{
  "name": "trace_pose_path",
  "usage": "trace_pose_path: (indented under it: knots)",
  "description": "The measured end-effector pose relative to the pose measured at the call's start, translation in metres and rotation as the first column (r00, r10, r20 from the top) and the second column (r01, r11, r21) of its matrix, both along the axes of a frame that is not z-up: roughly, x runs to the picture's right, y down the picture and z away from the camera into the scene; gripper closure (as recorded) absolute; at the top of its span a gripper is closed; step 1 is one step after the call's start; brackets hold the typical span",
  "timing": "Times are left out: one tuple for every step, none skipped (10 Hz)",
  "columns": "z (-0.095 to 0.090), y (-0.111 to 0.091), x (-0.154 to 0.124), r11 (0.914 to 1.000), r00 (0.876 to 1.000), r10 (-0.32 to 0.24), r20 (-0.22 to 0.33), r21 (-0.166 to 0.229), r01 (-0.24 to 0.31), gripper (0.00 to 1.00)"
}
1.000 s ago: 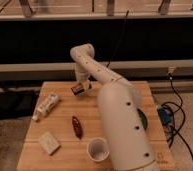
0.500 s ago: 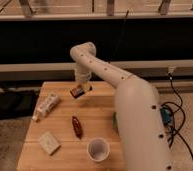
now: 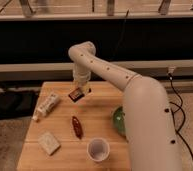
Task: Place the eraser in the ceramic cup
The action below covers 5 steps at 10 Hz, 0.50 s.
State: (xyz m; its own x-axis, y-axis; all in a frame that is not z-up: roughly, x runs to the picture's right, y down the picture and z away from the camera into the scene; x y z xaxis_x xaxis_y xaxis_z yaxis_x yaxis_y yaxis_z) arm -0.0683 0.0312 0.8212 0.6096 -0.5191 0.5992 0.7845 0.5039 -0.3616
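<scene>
My gripper (image 3: 79, 90) hangs over the far middle of the wooden table (image 3: 102, 107), at the end of the white arm. It is shut on the eraser (image 3: 76, 95), a small dark reddish-brown and black block, held tilted above the tabletop. The ceramic cup (image 3: 98, 149), small, round and white, stands upright near the front edge. It is well in front of the gripper and slightly to its right, apart from it.
A white tube (image 3: 46, 106) lies at the left. A slim dark reddish-brown object (image 3: 77, 126) lies in the middle. A pale beige block (image 3: 49, 142) sits front left. A green bowl (image 3: 119, 121) is at the right, partly hidden by my arm.
The arm has shifted a little to the right, uncovering more of the table. The gripper still holds the eraser over the far part of the table.
</scene>
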Motion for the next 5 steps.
trace_pose_path:
  knots:
    - [-0.009, 0.008, 0.004, 0.9998, 1.000, -0.018, 0.014, -0.001, 0.018, 1.00]
    - [-0.016, 0.013, 0.010, 0.9995, 0.999, -0.030, 0.028, 0.003, 0.030, 1.00]
    - [-0.023, 0.018, 0.018, 0.9990, 0.998, -0.044, 0.044, 0.007, 0.044, 1.00]
    - [-0.029, 0.022, 0.023, 0.9984, 0.997, -0.057, 0.057, 0.009, 0.056, 1.00]
    - [-0.036, 0.027, 0.028, 0.9975, 0.995, -0.070, 0.072, 0.009, 0.070, 1.00]
